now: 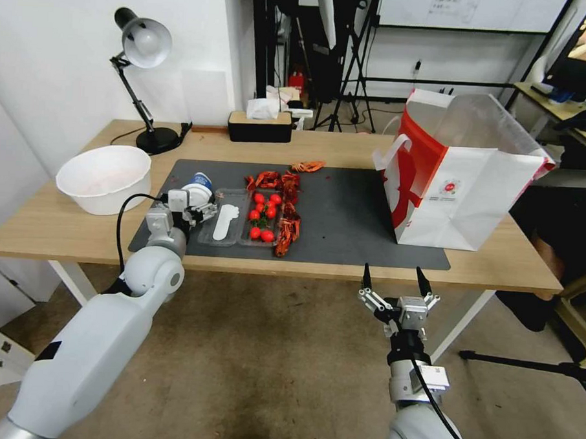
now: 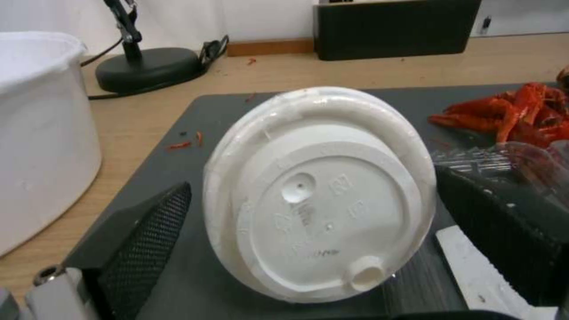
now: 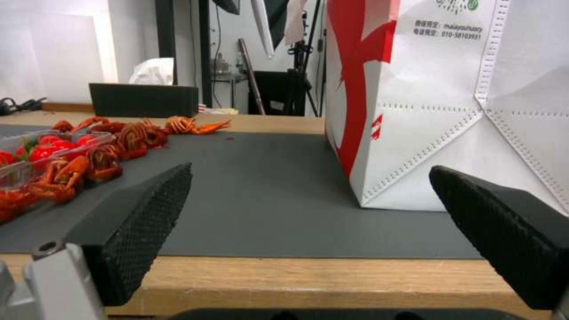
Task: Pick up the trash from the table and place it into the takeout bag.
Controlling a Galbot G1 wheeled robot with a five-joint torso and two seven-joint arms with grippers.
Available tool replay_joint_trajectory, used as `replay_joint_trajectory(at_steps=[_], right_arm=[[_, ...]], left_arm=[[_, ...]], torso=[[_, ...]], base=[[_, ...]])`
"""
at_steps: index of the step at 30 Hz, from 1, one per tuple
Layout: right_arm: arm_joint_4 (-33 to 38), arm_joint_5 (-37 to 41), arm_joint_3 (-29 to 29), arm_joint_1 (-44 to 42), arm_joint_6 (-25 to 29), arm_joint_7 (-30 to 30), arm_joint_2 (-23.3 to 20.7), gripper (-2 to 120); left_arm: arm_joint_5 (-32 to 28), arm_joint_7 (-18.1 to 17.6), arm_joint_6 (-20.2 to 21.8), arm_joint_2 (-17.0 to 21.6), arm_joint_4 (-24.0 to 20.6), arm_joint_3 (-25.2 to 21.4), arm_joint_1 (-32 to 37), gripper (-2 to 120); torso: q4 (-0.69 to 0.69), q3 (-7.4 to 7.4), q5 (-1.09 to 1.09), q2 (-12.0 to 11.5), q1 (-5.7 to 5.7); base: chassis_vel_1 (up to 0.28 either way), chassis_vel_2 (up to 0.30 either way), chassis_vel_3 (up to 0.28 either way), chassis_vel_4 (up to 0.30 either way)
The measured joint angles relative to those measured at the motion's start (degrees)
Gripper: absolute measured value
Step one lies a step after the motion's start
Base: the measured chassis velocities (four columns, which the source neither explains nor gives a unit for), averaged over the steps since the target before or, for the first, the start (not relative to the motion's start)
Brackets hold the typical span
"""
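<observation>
A blue-white cup with a white lid lies tipped on the dark grey mat of the table, its lid turned toward my left gripper. That gripper is open, with one black finger on each side of the cup and only slim gaps left. My right gripper hangs open and holding nothing just off the table's front edge, facing the takeout bag. The takeout bag, white with red side panels, stands upright at the mat's right end.
Beside the cup lie a clear tray with a white utensil and a clear tray of cherry tomatoes, ringed by red crayfish shells. A wide white bowl stands to the left of the cup; a desk lamp and a black tissue box stand further back.
</observation>
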Motion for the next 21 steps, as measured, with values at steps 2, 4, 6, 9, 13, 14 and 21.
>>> replay_joint_trajectory(at_steps=[2,4,6,9,13,14,21], right_arm=[[0.00,-0.03,-0.04,0.06,-0.04,0.00,0.02,100],[0.00,-0.07,-0.11,0.16,-0.09,0.00,0.08,100],[-0.04,-0.14,-0.21,0.31,-0.17,0.00,0.14,100],[-0.06,-0.19,-0.29,0.35,-0.20,-0.01,0.19,100],[-0.04,-0.21,-0.23,0.28,-0.22,-0.02,0.19,100],[-0.03,-0.21,-0.21,0.26,-0.22,-0.01,0.19,100],[-0.02,-0.24,-0.20,0.25,-0.23,-0.01,0.28,100]], left_arm=[[-0.10,-0.22,0.16,-0.06,0.22,0.17,-0.16,100],[-0.25,-0.58,0.35,-0.15,0.54,0.43,-0.46,100],[-0.36,-1.07,0.62,-0.28,1.11,1.00,-1.06,99],[-0.52,-1.40,0.82,-0.32,1.94,1.87,-1.95,91],[-0.58,-1.77,0.94,-0.49,2.95,2.83,-3.14,79],[-0.58,-1.87,0.96,-0.52,3.16,3.06,-3.44,76],[-0.26,-1.92,0.89,-0.27,3.72,3.42,-3.94,67]], torso=[[0.00,0.00,0.00,0.00,0.00],[0.00,0.00,0.00,0.00,0.00],[0.00,0.00,0.00,0.00,0.00],[0.00,0.00,0.00,0.00,0.00],[0.00,0.00,0.00,0.01,0.00],[0.00,0.00,0.00,0.00,0.00],[-0.01,0.00,-0.01,0.01,0.00]], base=[[0.000,0.000,0.000,0.000],[0.000,0.000,0.000,0.000],[0.000,0.000,0.000,0.000],[0.000,0.000,0.000,0.000],[0.000,0.000,0.000,0.000],[0.000,0.000,0.000,0.000],[0.000,0.000,0.000,0.000]])
